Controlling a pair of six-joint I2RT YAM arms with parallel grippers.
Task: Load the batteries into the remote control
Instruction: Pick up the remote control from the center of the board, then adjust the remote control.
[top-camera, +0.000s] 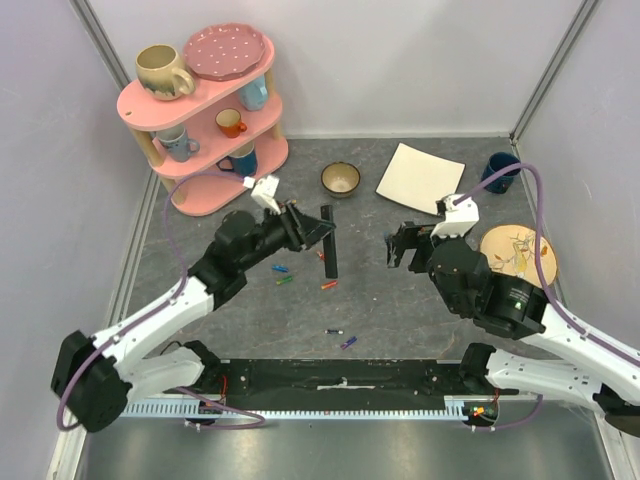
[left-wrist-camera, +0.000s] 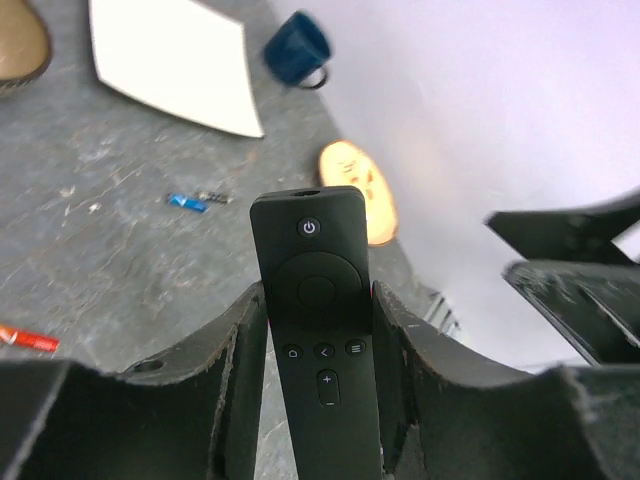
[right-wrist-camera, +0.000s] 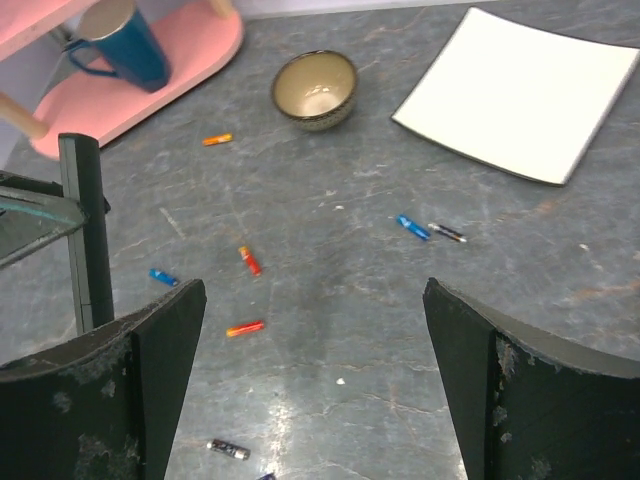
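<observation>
My left gripper is shut on the black remote control, gripping its long sides. In the left wrist view the remote shows its button face between the fingers. In the right wrist view it shows edge-on at the left. Several batteries lie loose on the grey table: blue, green, red, orange, dark and purple. My right gripper is open and empty to the right of the remote, above the table with batteries below it.
A pink shelf with mugs stands at the back left. A small bowl, a white square plate and a blue mug are at the back. A round wooden plate lies right of the right arm.
</observation>
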